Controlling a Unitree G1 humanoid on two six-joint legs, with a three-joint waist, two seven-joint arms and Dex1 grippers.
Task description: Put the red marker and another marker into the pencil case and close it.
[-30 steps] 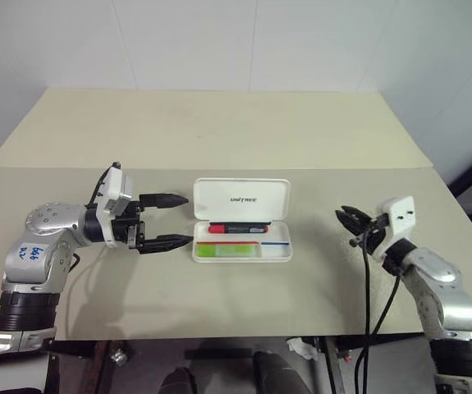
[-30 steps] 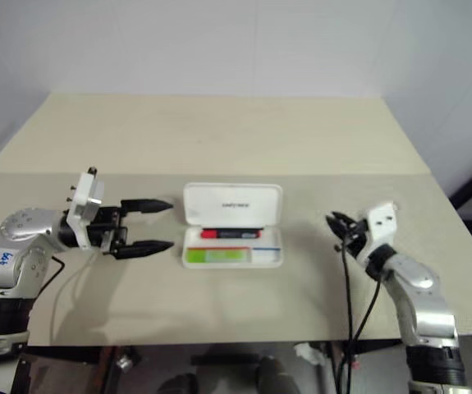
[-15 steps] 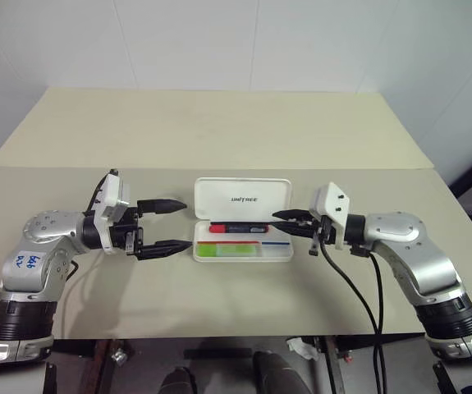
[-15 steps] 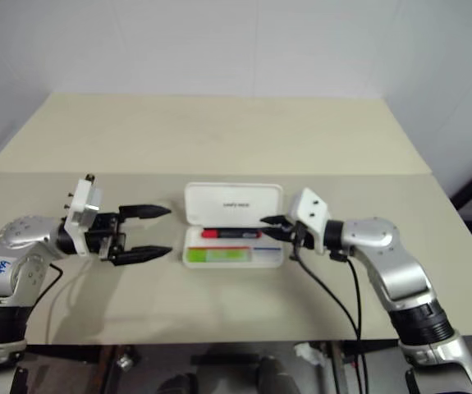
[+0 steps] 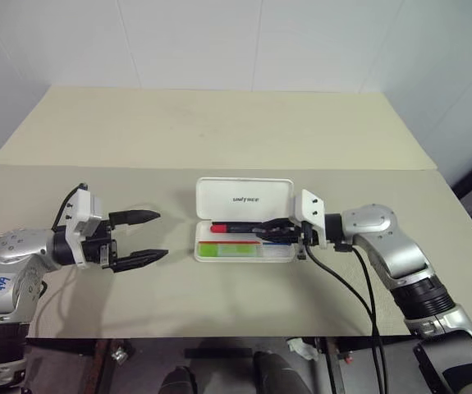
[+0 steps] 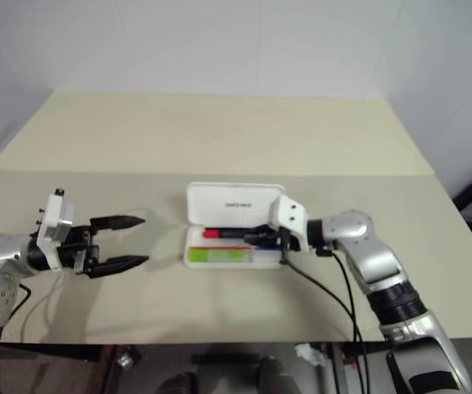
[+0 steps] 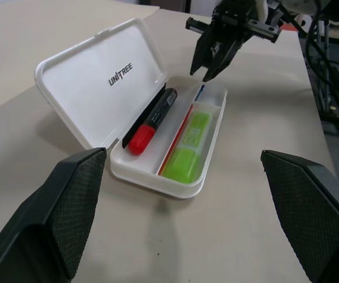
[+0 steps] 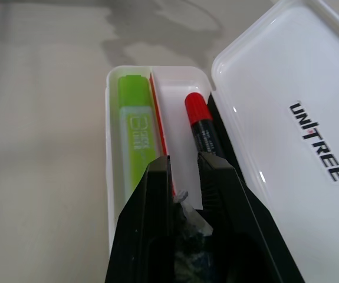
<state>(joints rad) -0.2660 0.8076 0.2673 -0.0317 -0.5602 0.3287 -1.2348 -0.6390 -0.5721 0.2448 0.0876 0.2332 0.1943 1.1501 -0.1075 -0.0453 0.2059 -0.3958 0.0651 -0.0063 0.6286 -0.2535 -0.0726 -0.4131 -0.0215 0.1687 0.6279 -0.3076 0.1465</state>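
The white pencil case [image 5: 244, 199] lies open in the middle of the table, its lid with the lettering standing up at the back. The red marker [image 5: 237, 227] rests in the rear slot of the tray. The light-green marker [image 5: 226, 249] rests in the front slot. My right gripper [image 5: 265, 235] is closed on something small, pointing left, with its tips over the right end of the tray between the two markers [image 8: 200, 121]. My left gripper [image 5: 160, 235] is open and empty, left of the case and well apart from it.
A beige table [image 5: 219, 131] carries a seam across its width behind the case. A black cable [image 5: 359, 287] hangs from my right wrist over the table's front edge. White walls stand behind the table.
My right arm has swung in from the right side of the table to the case's right end. My left gripper has drawn back to the left, away from the case.
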